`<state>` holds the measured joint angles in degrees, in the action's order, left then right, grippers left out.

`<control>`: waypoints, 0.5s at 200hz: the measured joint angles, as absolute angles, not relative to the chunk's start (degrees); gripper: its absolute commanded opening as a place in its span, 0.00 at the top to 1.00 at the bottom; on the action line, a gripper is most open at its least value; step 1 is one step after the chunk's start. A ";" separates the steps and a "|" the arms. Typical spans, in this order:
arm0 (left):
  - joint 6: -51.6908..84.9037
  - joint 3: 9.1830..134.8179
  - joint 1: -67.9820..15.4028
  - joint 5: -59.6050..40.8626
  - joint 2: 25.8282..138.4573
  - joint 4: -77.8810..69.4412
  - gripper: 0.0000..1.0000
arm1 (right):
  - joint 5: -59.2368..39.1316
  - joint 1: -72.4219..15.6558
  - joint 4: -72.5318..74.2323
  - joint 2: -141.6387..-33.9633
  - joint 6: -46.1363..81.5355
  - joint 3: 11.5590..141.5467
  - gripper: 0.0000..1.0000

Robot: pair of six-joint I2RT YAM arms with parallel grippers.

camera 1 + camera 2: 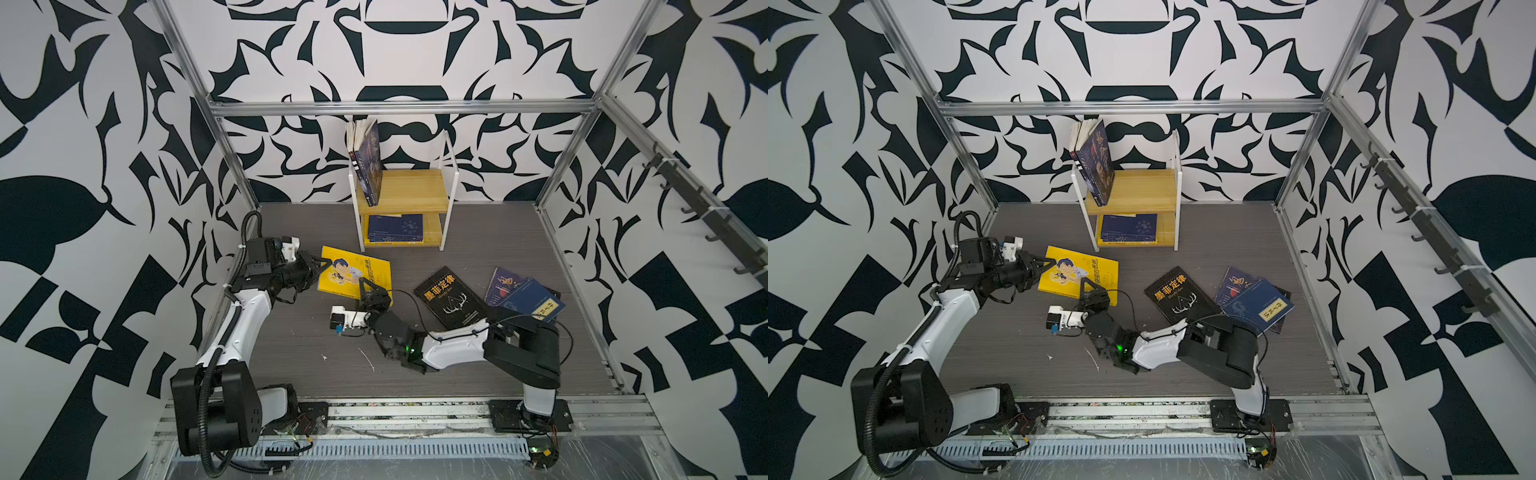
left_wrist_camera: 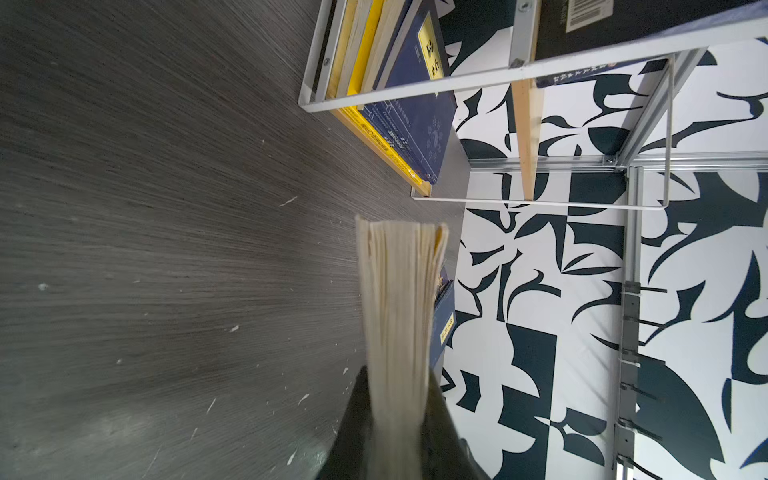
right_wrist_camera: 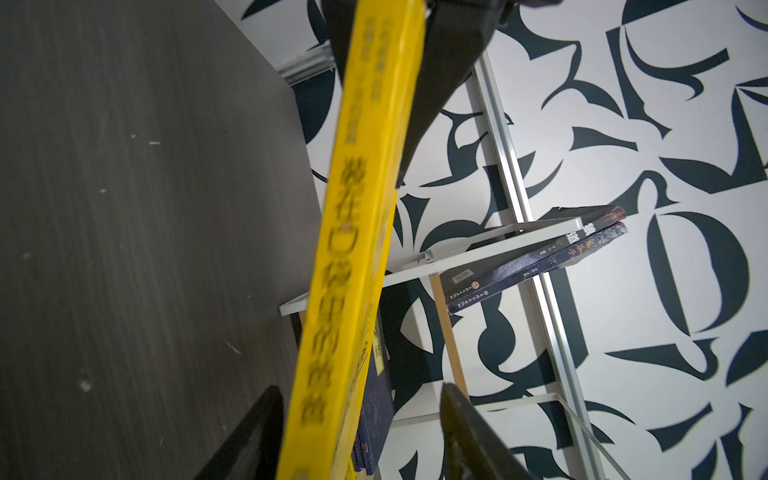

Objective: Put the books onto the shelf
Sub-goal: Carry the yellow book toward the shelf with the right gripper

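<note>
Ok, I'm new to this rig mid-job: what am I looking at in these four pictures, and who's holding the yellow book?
Two pictures look down from above on two robot arms; the other two come from cameras on their wrists. The left gripper is shut on the yellow book, at its page edge; the right gripper stands open around its spine. On the table lie a black book and a pile of blue books. The shelf already has leaning books above and flat books below.

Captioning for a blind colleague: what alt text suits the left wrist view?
The left gripper pinches a yellow book by its cream page edge. Beyond stands the shelf, navy books lying on its lower board, against a patterned wall.
</note>
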<state>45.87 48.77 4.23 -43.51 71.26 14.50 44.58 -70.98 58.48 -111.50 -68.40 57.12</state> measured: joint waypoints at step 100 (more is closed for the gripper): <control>47.51 47.79 4.93 -42.39 70.08 11.51 0.72 | 54.30 -68.95 45.91 -117.32 -57.58 68.66 1.00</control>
<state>47.51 47.79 4.93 -42.39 70.08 11.51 54.30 -68.95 45.91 -117.32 -57.58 68.66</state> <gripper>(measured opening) 0.147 0.104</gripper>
